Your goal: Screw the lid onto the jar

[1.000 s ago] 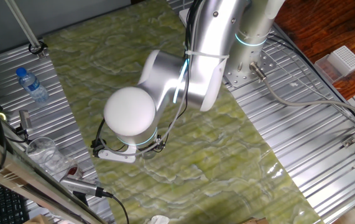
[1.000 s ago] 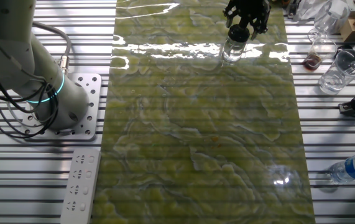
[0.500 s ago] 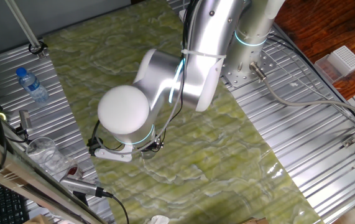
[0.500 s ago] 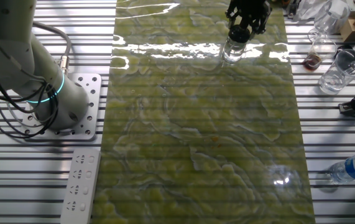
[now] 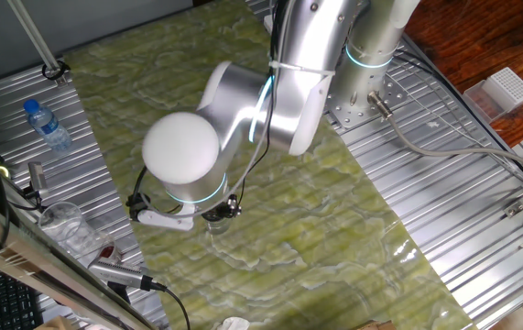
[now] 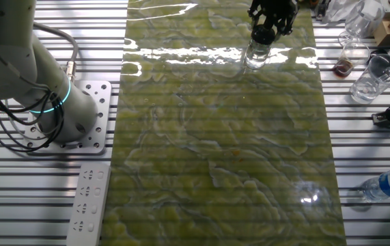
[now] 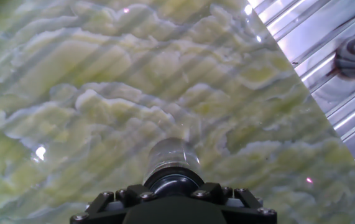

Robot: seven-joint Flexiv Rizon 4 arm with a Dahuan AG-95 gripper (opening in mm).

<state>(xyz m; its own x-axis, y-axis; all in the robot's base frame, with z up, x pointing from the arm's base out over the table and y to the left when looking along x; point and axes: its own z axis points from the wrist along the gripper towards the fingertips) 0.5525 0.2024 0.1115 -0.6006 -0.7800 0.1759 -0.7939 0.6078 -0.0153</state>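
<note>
The small clear glass jar stands upright at the far edge of the green marbled mat. The black lid sits on its mouth. My gripper comes down from above, and its black fingers close around the lid. In the hand view the jar and the glossy lid show just beyond the finger blocks of the gripper. In one fixed view the arm's round joint covers the gripper, and only a bit of the jar shows below it.
A blue-capped water bottle stands on the slatted metal at the right. A clear plastic cup and other clutter stand at the far right. The arm's base and a white power strip are at the left.
The arm's wrist joint has shifted a little left and up over the jar, and the gripper has turned slightly on the lid. The jar has stayed in place.
</note>
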